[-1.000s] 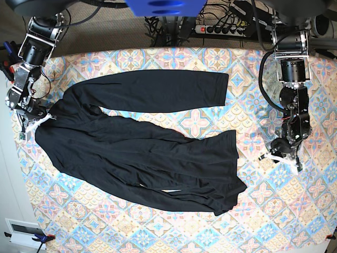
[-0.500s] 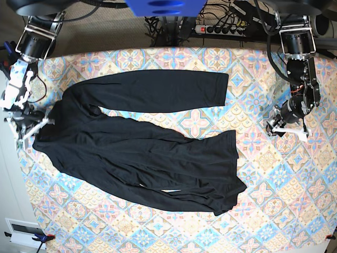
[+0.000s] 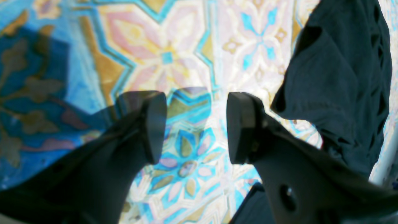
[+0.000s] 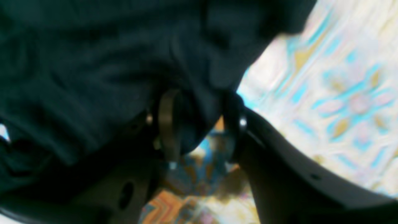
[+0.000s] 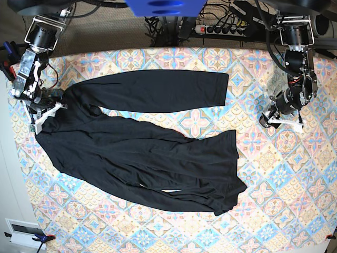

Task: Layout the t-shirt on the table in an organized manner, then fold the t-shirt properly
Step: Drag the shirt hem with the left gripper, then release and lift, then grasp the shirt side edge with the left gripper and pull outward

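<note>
The t-shirt (image 5: 142, 153) lies spread across the middle of the table (image 5: 295, 200), body slanting away from its collar end, one long sleeve stretched flat along the far side of the body, the hem bunched at the opposite end. It is laid out only roughly, so I judge the step in hand to be straightening it before any fold.

My right gripper (image 5: 46, 112) sits at the collar end of the t-shirt. In the right wrist view its jaws stand parted with a lobe of black cloth hanging between them; I cannot tell whether the cloth is pinched or merely draped there. My left gripper (image 5: 281, 120) hovers well apart from the t-shirt, off beyond the hem end, jaws plainly open over bare patterned table with nothing between the pads (image 3: 154, 124).

To do this well, I should take the shoulder line with one gripper and the hem with the other, then draw them apart evenly so the body lies square and the wrinkles near the hem flatten. The tucked sleeve will need pulling clear too.

My right arm reaches down steeply beside the collar; my left arm hangs folded, wrist tipped toward the table.
</note>
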### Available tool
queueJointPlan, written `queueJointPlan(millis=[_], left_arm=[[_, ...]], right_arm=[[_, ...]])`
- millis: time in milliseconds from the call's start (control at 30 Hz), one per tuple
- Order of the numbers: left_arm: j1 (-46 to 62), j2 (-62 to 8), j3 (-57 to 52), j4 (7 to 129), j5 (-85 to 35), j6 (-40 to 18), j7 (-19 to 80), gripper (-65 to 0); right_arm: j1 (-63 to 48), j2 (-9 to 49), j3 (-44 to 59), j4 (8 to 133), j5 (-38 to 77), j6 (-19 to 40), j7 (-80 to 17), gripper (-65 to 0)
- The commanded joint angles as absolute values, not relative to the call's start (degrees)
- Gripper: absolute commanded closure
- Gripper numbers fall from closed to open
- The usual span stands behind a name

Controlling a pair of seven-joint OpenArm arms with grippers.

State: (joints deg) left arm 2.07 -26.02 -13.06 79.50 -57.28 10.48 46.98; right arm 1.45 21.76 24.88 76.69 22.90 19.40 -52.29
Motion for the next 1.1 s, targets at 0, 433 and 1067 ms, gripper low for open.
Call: queueJointPlan(millis=[0, 433, 1067], left_arm=[[1.4, -27.1, -13.4, 80.5, -57.8, 10.1, 46.7, -30.4], [1.3, -23.3, -13.3, 80.5, -57.5, 10.1, 46.7, -30.4], [-4.8, -14.7, -6.4, 79.7, -51.9, 10.1, 46.4, -30.8]], right_arm=[[2.9, 23.3, 25.3, 77.1, 23.5, 19.5, -50.5, -21.5], [3.1, 22.3, 25.3, 73.3, 24.4, 19.5, -50.5, -24.4], [2.9, 22.1, 25.3, 73.5, 26.8, 19.5, -50.5, -6.8]])
